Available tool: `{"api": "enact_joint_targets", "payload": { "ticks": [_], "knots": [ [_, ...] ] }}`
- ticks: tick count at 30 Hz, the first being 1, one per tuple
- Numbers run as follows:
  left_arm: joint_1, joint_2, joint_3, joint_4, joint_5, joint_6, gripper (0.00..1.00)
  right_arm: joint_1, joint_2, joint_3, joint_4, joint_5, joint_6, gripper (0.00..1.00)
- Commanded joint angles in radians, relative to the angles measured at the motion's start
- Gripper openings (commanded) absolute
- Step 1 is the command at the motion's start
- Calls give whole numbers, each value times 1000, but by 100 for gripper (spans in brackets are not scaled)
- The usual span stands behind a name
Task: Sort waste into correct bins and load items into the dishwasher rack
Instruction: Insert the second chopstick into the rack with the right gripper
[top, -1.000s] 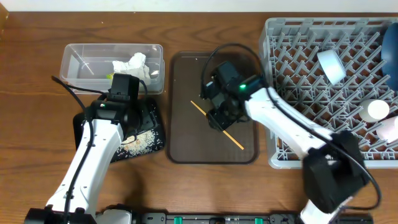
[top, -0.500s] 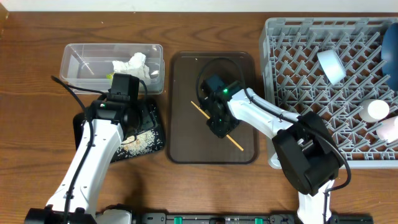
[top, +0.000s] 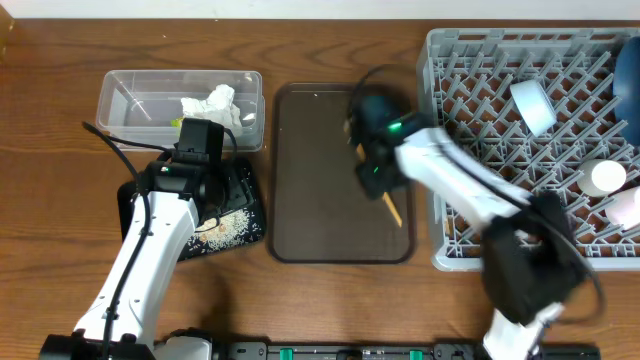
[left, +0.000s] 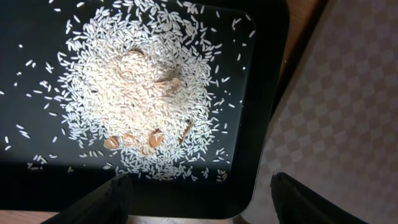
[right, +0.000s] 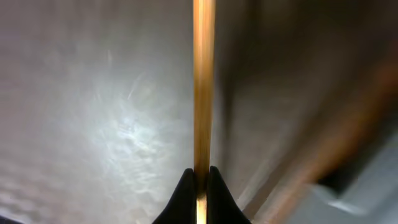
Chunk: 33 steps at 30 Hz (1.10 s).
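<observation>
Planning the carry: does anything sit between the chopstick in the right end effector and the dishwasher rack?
Nothing visible. The right end effector pinches the chopstick over the right side of the brown tray; only the wall of the dishwasher rack lies ahead.

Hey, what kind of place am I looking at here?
Probably a robot test bench staged as a dish-clearing station, not a real kitchen: a wooden table, a grey dishwasher rack, and a clear waste tub beside a serving tray.

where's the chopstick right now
In the overhead view the chopstick is pinched in the right gripper, at the right side of the dark brown serving tray, just left of the grey dishwasher rack.
</observation>
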Motion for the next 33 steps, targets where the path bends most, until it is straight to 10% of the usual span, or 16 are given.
{"api": "enact_joint_targets", "payload": {
  "ticks": [1, 21, 33],
  "knots": [
    [3, -1, -9, -1, -12, 2, 74, -83, -149, 42, 16, 20, 76, 1],
    [3, -1, -8, 1, -12, 2, 74, -341, -201, -148, -19, -5, 77, 1],
    [3, -1, -8, 1, -13, 7, 74, -358, -248, -137, 0, -93, 68, 24]
  ]
}}
